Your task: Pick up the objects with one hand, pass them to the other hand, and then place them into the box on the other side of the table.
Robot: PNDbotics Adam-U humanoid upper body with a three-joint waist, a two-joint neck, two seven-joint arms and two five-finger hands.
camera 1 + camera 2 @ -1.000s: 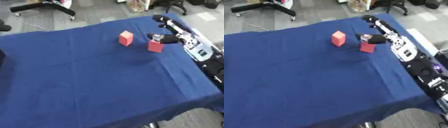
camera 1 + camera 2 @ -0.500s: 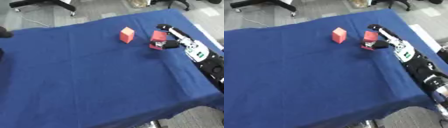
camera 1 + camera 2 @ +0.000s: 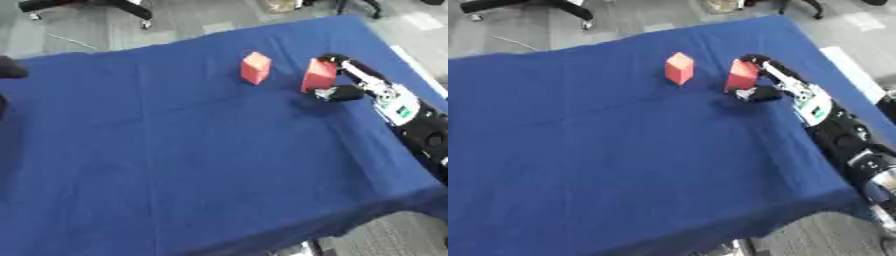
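The right hand (image 3: 343,86), black with silver joints, reaches in from the right edge toward the upper right of the frame, and its fingers and thumb are curled round a red block (image 3: 318,75). The block is a cube, tipped at an angle; whether its lower end touches the blue tablecloth (image 3: 175,150) or sits just above it I cannot tell. It lies on the hand's left side, toward the centre of the table, so a hand-over would, by my reckoning, carry it leftward across the cloth. A second red block (image 3: 255,67), also a cube, stands just beside the first, a little further left and apart from it; the right hand is plainly the nearer one to both. The left hand shows only at the far left edge of the left eye view. No box appears anywhere in the frame, so nothing can be said of its contents.
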